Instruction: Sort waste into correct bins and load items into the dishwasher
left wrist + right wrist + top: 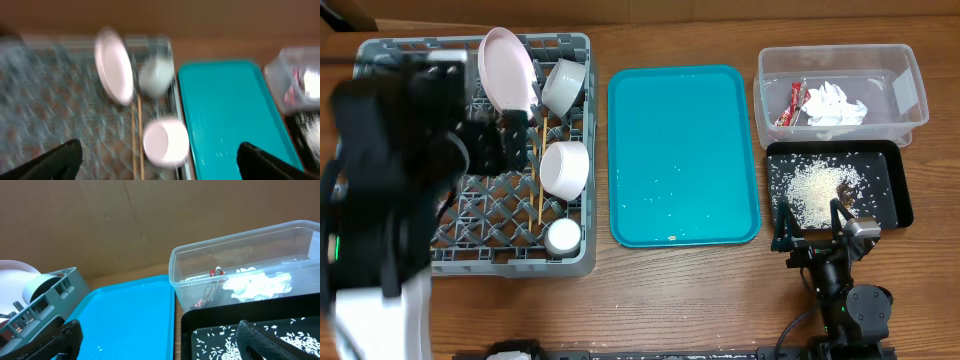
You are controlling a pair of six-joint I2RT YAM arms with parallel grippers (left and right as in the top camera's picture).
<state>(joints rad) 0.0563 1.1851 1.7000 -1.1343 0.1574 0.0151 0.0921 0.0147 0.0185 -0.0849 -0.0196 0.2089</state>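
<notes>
Two chopsticks (538,185) lie in dish rack (420,48), long axis front-to-back, well below left gripper (157,150), fingers apart, empty; right gripper (810,222), also spread, empty, sits well apart by black tray (900,190).

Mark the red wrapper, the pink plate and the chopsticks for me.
red wrapper (790,103), overhead view, its middle
pink plate (508,68), overhead view, centre of its face
chopsticks (536,205), overhead view, mid-shaft

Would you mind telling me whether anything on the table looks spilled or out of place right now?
A few stray whitish rice grains lie scattered on the teal tray, mostly its near half, while the main pile sits in the black tray. Nothing else stands out.
</notes>
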